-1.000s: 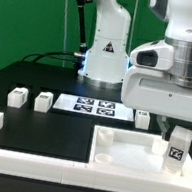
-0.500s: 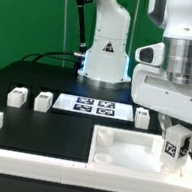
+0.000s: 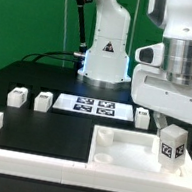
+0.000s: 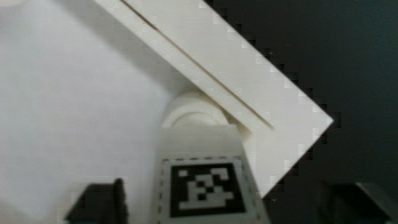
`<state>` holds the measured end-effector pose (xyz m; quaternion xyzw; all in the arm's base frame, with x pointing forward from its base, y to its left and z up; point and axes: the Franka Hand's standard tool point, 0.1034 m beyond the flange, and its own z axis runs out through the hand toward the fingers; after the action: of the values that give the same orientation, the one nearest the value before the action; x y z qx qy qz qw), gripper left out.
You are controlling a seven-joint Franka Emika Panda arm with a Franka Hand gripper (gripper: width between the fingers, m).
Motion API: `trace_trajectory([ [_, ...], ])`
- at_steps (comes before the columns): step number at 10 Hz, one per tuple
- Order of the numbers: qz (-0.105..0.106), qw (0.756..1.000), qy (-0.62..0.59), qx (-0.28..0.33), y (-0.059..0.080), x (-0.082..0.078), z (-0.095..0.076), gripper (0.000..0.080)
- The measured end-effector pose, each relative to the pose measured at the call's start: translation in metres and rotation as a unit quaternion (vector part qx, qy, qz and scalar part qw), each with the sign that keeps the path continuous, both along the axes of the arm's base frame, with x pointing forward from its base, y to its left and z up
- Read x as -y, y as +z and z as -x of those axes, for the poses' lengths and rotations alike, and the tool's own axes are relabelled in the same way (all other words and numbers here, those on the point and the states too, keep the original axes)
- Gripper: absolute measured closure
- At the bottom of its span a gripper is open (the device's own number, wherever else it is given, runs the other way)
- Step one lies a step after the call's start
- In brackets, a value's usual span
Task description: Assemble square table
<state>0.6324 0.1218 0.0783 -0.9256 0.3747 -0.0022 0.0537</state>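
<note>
The white square tabletop lies at the front right inside the low wall; its surface fills the wrist view, with a raised corner socket. My gripper is opening around a white leg with a black-and-white tag, standing at the tabletop's corner at the exterior view's right. In the wrist view the leg sits between my two dark fingers, with its end in the socket. Three more legs lie on the black table: two on the left and one on the right.
The marker board lies flat behind the tabletop. The long white low wall frames the front and left of the workspace. The arm's white base stands at the back centre, with cables on its left.
The leg in my gripper has turned about its own length and shifted slightly toward the exterior view's left. The gripper turned with it. The other legs have not moved.
</note>
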Motion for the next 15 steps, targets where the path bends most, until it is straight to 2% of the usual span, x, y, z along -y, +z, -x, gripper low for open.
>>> trace_trajectory([
  [1,0.000,1.000,0.000,0.000,0.000,0.000,0.000,0.0192],
  [2,0.000,1.000,0.000,0.000,0.000,0.000,0.000,0.0162],
  [3,0.000,0.999,-0.045,0.000,-0.002,0.002,0.000,0.0162],
  [4,0.011,0.998,0.058,0.012,-0.001,0.006,-0.001,0.0153],
  [5,0.010,0.997,0.078,0.024,0.000,0.009,-0.003,0.0153],
  [9,0.020,0.973,0.226,0.037,-0.001,0.009,-0.003,0.0151],
  [12,0.040,0.902,0.426,0.060,0.007,0.012,-0.007,0.0151],
  [14,0.045,0.871,0.484,0.066,0.010,0.015,-0.008,0.0151],
  [15,0.048,0.846,0.527,0.069,0.010,0.016,-0.009,0.0151],
])
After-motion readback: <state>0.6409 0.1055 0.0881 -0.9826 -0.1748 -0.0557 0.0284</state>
